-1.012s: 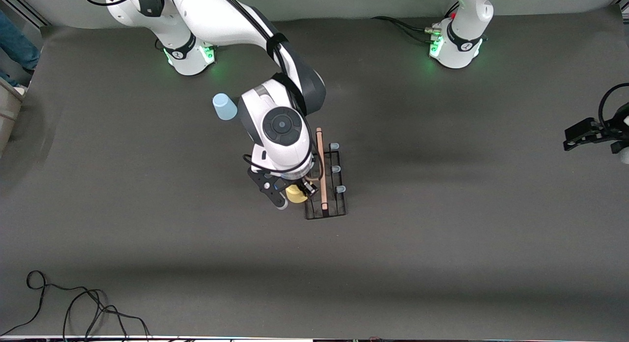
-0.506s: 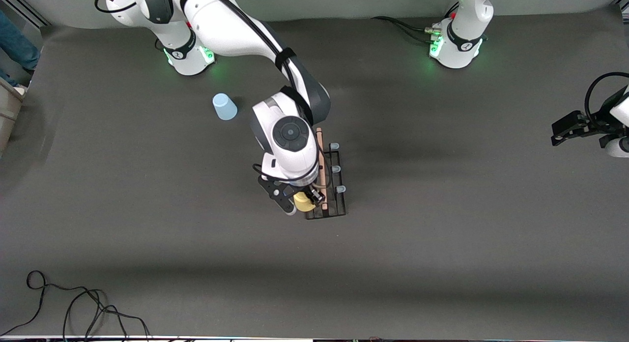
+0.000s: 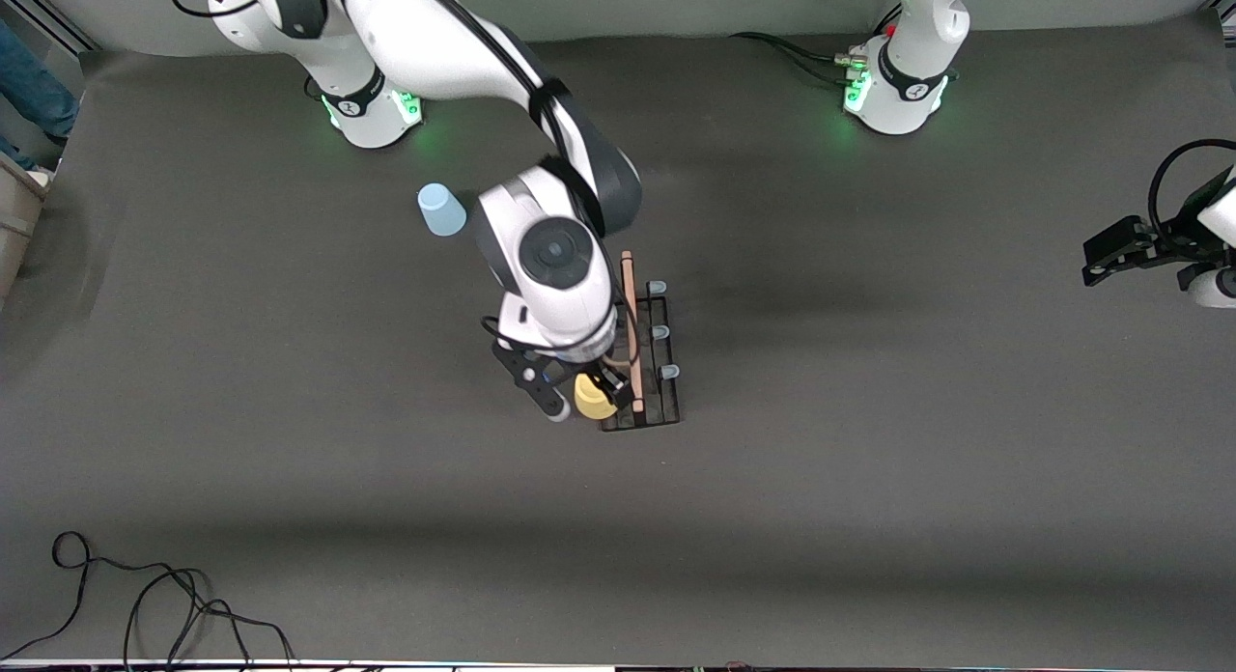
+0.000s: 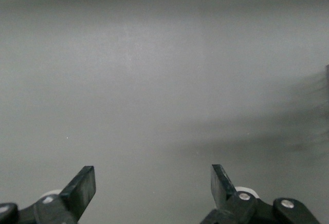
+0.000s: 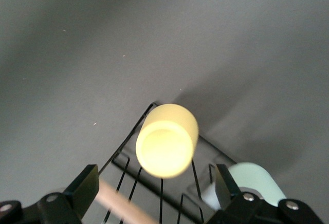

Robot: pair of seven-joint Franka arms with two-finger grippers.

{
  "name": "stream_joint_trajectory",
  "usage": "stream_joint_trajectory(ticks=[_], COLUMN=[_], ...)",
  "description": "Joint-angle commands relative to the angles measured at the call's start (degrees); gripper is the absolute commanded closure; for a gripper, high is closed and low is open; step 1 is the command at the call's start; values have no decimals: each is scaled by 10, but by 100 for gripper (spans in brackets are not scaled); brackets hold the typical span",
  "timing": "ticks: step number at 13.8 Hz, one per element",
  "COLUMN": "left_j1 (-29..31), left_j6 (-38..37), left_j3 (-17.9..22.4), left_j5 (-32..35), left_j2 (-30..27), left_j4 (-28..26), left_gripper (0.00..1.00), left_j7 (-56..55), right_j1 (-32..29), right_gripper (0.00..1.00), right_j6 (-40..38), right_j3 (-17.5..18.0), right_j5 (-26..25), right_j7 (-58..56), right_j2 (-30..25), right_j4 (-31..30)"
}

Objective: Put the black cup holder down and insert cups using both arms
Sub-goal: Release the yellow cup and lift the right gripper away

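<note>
The light blue cup point(image 3: 440, 210) sits upside down near the right arm's base. Next over, the right gripper point(image 3: 576, 399) hangs above the black cup holder point(image 3: 660, 398) with fingers spread wide, nothing pinched. The yellow cup point(image 5: 167, 140) is on a peg, the pale green cup point(image 5: 252, 187) beside it, I think. The left gripper point(image 3: 1120, 254) waits open at its table end.

High front camera looks down across the table at my bases. My right wrist camera stares close down at the yellow cup point(image 5: 167, 141) on the black cup holder point(image 5: 154, 183), shared with the front view point(image 3: 591, 399). My left wrist camera sees only bare table point(image 4: 164, 80).
</note>
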Motion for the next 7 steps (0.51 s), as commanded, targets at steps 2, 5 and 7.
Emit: stream_joint_trajectory(ticks=[2,5,7], left_j1=[-11,-9,-13], left_j6=[-16,-71,-103], left_j3=[2,1,-5], left_j5=[2,1,1], left_j2=[5,-2,-6], left_j4=[24,19,25], left_gripper=[0,0,0], left_j7=[-46,-53,-58], right_j1=[-12,-9,-15], right_gripper=[0,0,0], right_j6=[-108,-190,-182], right_j3=[1,-29,-28], right_j5=[-11,-55,-87], right_j7=[-68,-173,-266], right_j2=[-117,-182,-264], right_j4=[-19,-36,-127])
